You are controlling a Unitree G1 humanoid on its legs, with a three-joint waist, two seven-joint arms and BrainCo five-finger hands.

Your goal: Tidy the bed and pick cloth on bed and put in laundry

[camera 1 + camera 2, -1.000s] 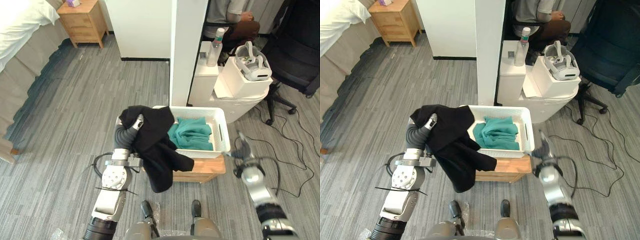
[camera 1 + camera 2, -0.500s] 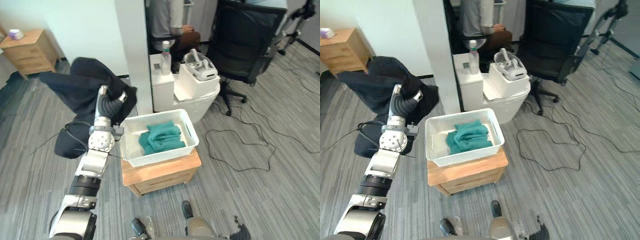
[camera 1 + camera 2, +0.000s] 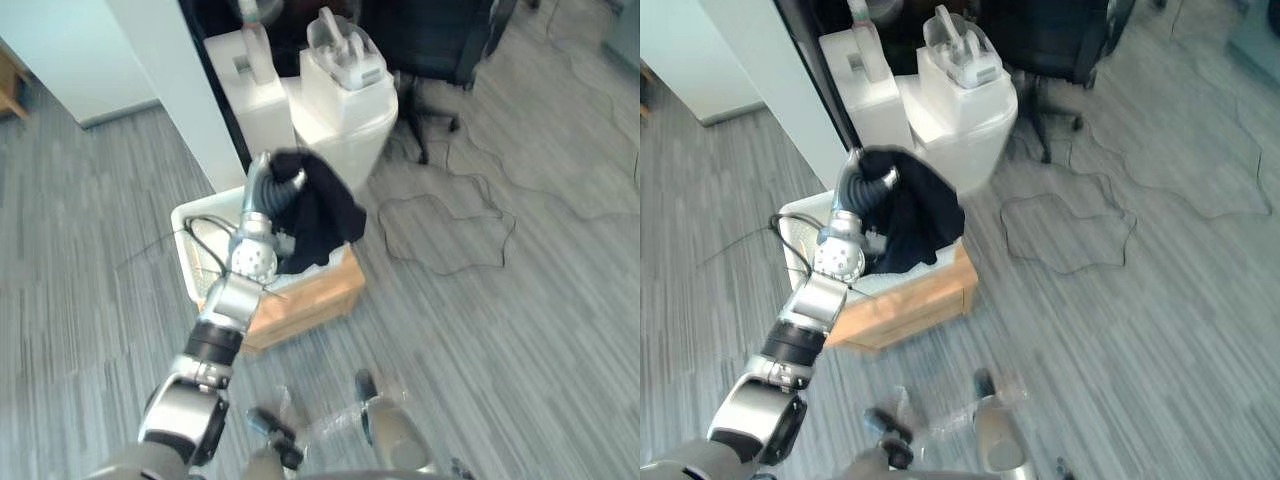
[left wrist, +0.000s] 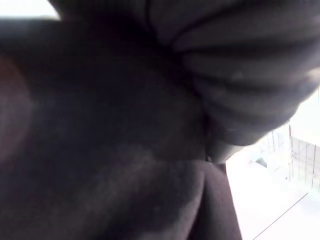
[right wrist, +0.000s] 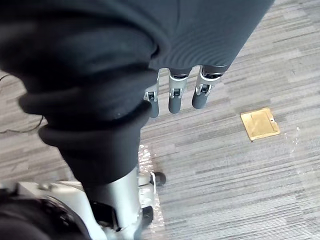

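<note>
A black cloth [image 3: 320,215] hangs bunched from my left hand [image 3: 288,180], which is raised over the white laundry basket [image 3: 188,228]. The cloth's lower end drapes over the basket's right part. The basket stands on a low wooden stand [image 3: 305,300]. In the left wrist view the black cloth [image 4: 100,150] lies close against the hand, with a piece of the basket's mesh wall [image 4: 300,155] beyond it. My right hand [image 5: 175,97] hangs over the grey floor with straight fingers and holds nothing.
Behind the basket stands a white cabinet [image 3: 340,110] with a white headset [image 3: 340,45] and a bottle [image 3: 252,15] on it. A black office chair [image 3: 440,35] is at the back right. A loose cable [image 3: 450,235] lies on the floor. A brass floor plate [image 5: 260,124] is below the right hand.
The camera has swung, so the whole picture has shifted. My left hand has carried the black cloth from the left of the basket to above it.
</note>
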